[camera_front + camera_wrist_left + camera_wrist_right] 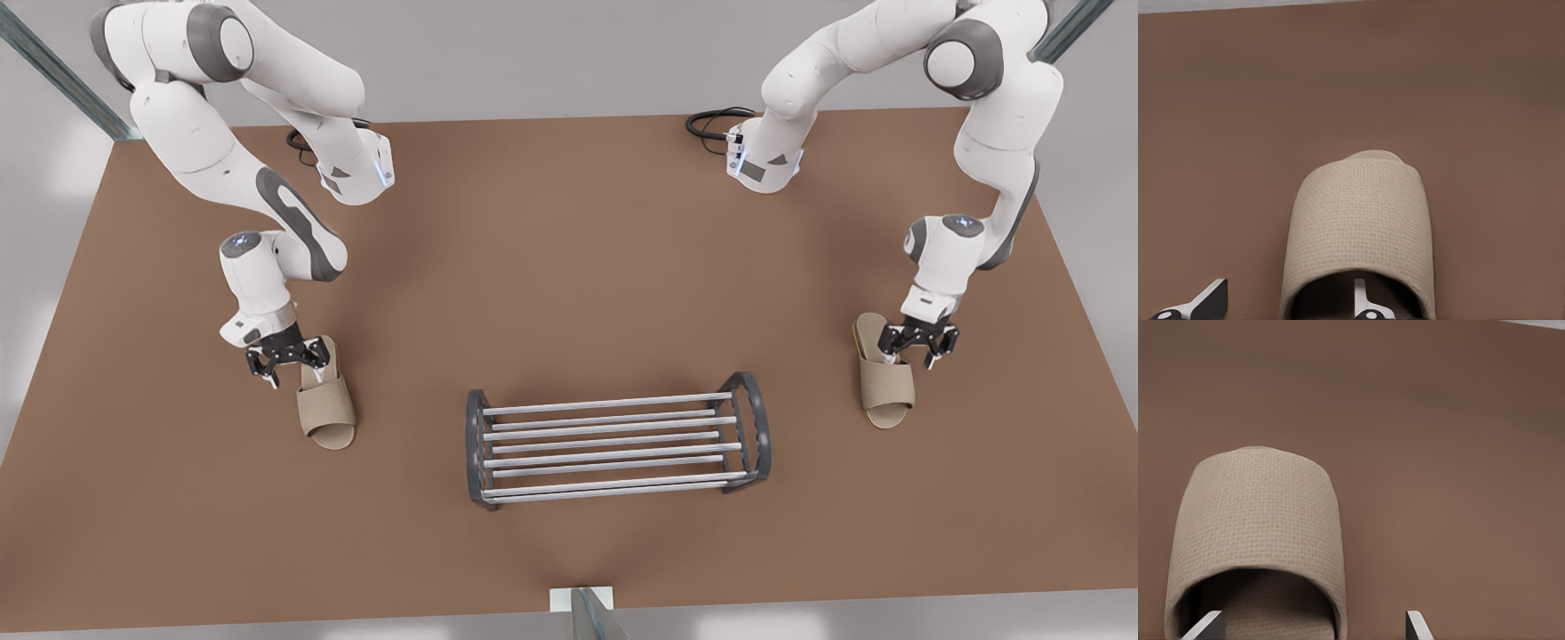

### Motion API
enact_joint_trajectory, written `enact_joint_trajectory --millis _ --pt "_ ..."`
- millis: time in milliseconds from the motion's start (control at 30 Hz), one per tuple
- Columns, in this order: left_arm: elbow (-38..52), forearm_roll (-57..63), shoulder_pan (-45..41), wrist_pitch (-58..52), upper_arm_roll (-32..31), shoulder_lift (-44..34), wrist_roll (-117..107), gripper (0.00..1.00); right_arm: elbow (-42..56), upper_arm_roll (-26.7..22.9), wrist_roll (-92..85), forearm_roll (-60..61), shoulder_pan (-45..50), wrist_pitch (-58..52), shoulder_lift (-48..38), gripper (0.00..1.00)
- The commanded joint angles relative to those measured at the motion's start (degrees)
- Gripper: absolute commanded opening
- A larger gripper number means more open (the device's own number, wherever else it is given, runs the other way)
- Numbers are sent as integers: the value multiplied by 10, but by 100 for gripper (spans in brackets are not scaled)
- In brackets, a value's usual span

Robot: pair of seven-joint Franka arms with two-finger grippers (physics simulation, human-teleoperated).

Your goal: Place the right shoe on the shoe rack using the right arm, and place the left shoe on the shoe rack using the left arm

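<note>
**Clerk:** Nearest item first: shoe rack (613, 430), silver bars between two dark arched end frames. It stands at the front middle of the brown bench (569, 267), with nothing on it.

**Checker:** Footwear?

**Clerk:** Two beige woven open-toe slippers, both flat on the bench and well apart from the rack. The right slipper (326, 404) is on the front view's left and the left slipper (886, 387) on the front view's right.

**Checker:** Hands?

**Clerk:** The right hand (286, 357) is low at the heel end of its slipper, jaws spread, straddling one side. In the right wrist view a fingertip (1205, 628) sits at the slipper's mouth. The left hand (920, 342) is placed likewise and also spread, with one finger (1361, 297) inside the opening of its slipper (1358, 227).

**Checker:** Step?

**Clerk:** Grasping, by my reading; neither slipper is gripped or lifted. The next move calls for each hand to pinch shut on the side wall, raise its slipper and carry it inward over the bars.

**Checker:** Markings?

**Clerk:** No brand, label or writing is legible on any item.
</note>
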Motion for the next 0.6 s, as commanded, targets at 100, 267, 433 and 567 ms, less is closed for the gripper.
enact_joint_trajectory --millis 100,267,433,567 --pt "4 0 2 0 -3 5 -3 81 17 0 -70 -1 5 0 16 100" --pt "4 0 7 0 -4 0 -3 42 27 0 -70 -1 5 0 29 100" --pt "12 -16 10 0 -11 -1 -4 26 28 0 -70 -1 5 0 32 100" --pt "28 -42 16 0 -43 -4 -22 21 27 0 -70 -1 2 0 33 100"
